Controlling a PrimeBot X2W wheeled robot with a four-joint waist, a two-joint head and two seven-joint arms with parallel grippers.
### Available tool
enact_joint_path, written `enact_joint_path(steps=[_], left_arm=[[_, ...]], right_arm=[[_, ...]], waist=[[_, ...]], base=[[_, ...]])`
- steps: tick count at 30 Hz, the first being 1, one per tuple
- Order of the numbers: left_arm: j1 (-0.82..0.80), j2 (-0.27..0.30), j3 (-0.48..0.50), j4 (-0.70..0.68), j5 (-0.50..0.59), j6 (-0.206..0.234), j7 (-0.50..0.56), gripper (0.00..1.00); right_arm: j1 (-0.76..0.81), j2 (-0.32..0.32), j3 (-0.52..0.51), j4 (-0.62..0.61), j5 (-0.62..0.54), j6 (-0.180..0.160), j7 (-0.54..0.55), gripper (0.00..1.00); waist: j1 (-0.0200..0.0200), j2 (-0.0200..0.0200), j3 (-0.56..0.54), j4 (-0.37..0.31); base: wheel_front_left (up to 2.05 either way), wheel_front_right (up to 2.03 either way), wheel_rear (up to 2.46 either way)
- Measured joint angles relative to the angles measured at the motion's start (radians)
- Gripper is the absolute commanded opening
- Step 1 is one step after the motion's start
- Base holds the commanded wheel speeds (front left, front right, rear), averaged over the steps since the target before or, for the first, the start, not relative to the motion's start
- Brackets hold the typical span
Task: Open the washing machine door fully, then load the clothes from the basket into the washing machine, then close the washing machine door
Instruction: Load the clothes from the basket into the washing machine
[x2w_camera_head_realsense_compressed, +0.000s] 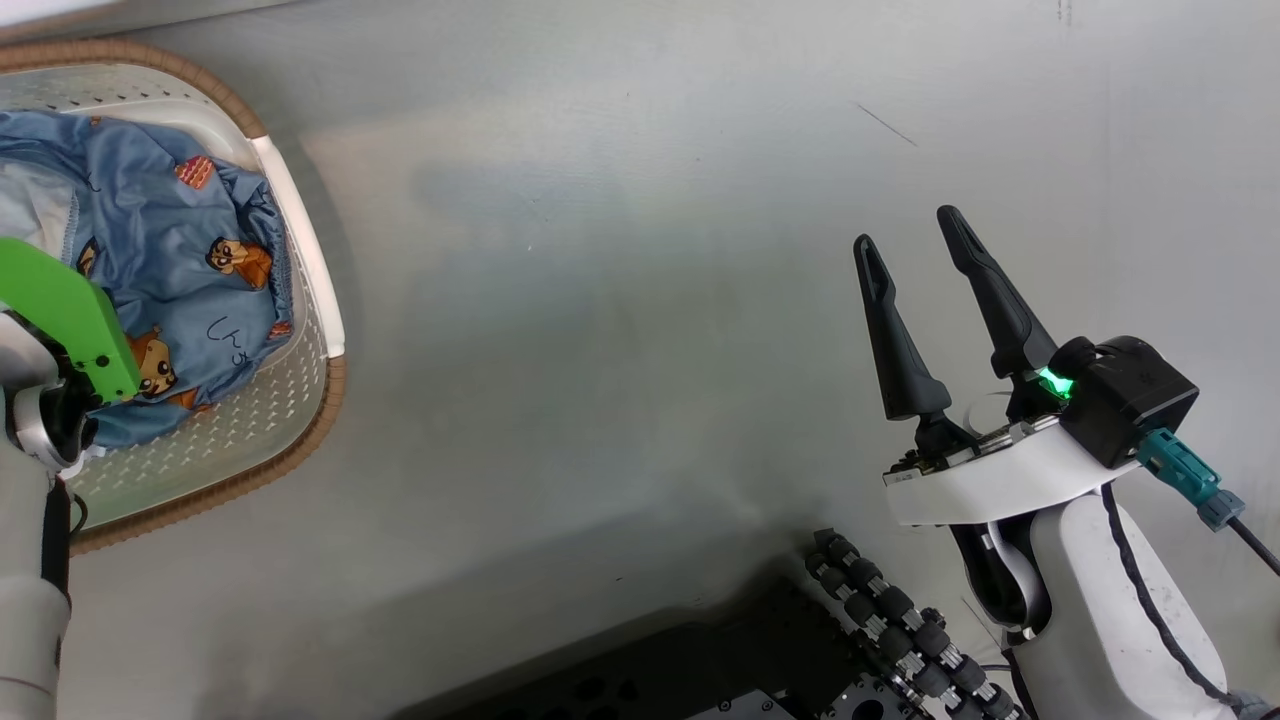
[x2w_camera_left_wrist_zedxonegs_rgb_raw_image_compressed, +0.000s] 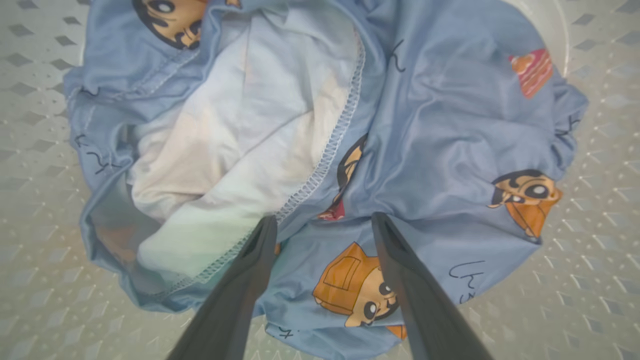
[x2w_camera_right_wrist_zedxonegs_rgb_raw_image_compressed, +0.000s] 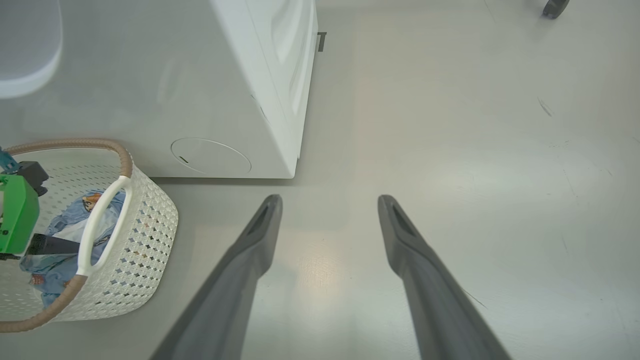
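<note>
Clothes (x2w_camera_head_realsense_compressed: 170, 240) bunched in basket (x2w_camera_head_realsense_compressed: 262, 420). Left gripper (x2w_camera_left_wrist_zedxonegs_rgb_raw_image_compressed: 322, 222) inside basket, jaws wide, tips at the clothes, contact unclear, nothing gripped. Right gripper (x2w_camera_head_realsense_compressed: 908, 230) well right of basket, wide apart, empty. Washer (x2w_camera_right_wrist_zedxonegs_rgb_raw_image_compressed: 250, 75) just behind basket.

Left hand (x2w_camera_left_wrist_zedxonegs_rgb_raw_image_compressed: 324, 218) spread wide, angled downward; right hand (x2w_camera_head_realsense_compressed: 908, 228) spread wide too, empty.

Light blue cartoon-print clothes (x2w_camera_left_wrist_zedxonegs_rgb_raw_image_compressed: 450, 130), crumpled with a pale inner side showing, lie in the cream perforated basket (x2w_camera_head_realsense_compressed: 255, 420) with brown woven rim, upright on the floor near the white washing machine (x2w_camera_right_wrist_zedxonegs_rgb_raw_image_compressed: 220, 85).
</note>
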Motion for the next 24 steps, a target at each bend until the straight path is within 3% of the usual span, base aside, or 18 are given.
enact_joint_path(steps=[24], left_arm=[[-0.082, -0.002, 0.0, 0.113, -0.001, -0.008, -0.061, 1.0]], right_arm=[[0.001, -0.004, -0.007, -0.023, -0.012, 0.0, 0.0, 1.0]], waist=[[0.0, 0.0, 0.064, -0.003]], base=[[0.0, 0.0, 0.0]])
